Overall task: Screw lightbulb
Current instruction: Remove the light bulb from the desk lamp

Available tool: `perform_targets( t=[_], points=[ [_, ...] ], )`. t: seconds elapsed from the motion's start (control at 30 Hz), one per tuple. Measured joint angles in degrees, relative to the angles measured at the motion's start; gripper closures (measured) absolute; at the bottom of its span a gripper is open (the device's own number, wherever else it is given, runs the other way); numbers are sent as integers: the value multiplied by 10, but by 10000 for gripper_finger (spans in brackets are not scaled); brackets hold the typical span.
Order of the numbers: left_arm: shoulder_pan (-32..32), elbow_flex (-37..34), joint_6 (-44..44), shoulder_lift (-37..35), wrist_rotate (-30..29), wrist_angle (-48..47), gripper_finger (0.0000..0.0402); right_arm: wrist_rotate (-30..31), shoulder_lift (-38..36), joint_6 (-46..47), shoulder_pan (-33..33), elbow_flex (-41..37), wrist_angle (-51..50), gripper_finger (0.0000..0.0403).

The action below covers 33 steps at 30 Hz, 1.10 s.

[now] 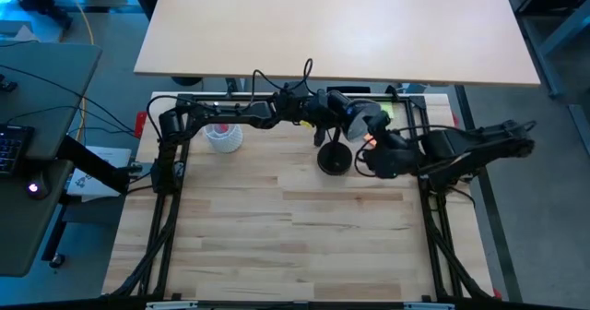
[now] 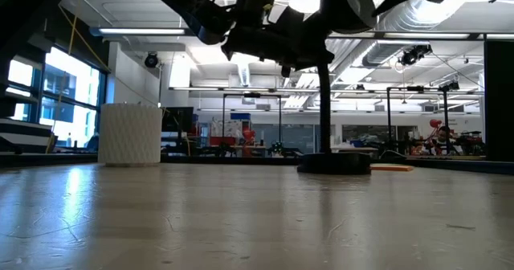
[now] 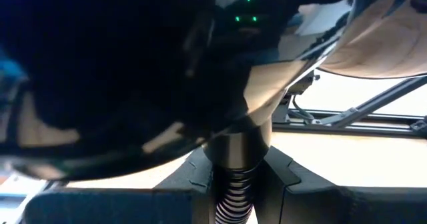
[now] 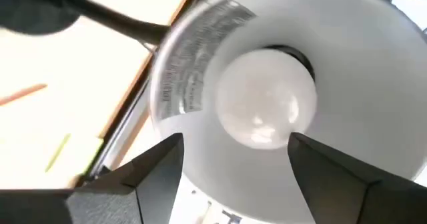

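Note:
The black desk lamp stands on its round base (image 1: 334,159) at the table's far middle; the base also shows in the low view (image 2: 333,164). Its shade (image 1: 362,118) is held up high. The white frosted lightbulb (image 4: 267,107) sits in the socket inside the shade's white interior (image 4: 373,84). My left gripper (image 1: 324,107) is shut on the lamp's neck just behind the shade. My right gripper (image 1: 376,149) is open and faces into the shade. Its fingertips (image 4: 170,151) stand on either side of the bulb, short of it, touching nothing that shows. My left gripper pinches the lamp's ribbed flexible neck (image 3: 233,187) between its two fingers (image 3: 190,181), just below the smooth collar under the shade. The fingers lie across the neck. The lamp stays on its base on the table, shade raised.
A white textured cup (image 1: 223,137) stands at the far left of the table, also in the low view (image 2: 130,133). An orange and a green sticky note lie on the table beside the lamp. The near half of the wooden table (image 1: 295,245) is bare wood.

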Motion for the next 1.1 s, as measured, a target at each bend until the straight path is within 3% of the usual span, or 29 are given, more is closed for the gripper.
perform_targets(
  t=[0.1,0.2,0.33,0.47,0.73,0.87,1.1],
  points=[
    [2,0,0,0,-1,-1,349,25,6,9,11,0,-5,139],
    [4,0,1,0,-1,-7,349,43,7,95,23,0,1,139],
    [5,0,1,0,1,-12,349,60,5,343,33,0,-3,138],
    [5,0,2,0,1,-14,349,23,-3,576,36,0,-7,138],
    [5,-1,1,0,1,-7,349,-28,-11,930,4,0,30,137],
    [5,-1,1,0,1,-5,349,-19,-12,968,-19,0,41,137],
    [3,-1,3,0,-1,-5,349,-79,-12,908,-63,0,110,137]
  ],
)
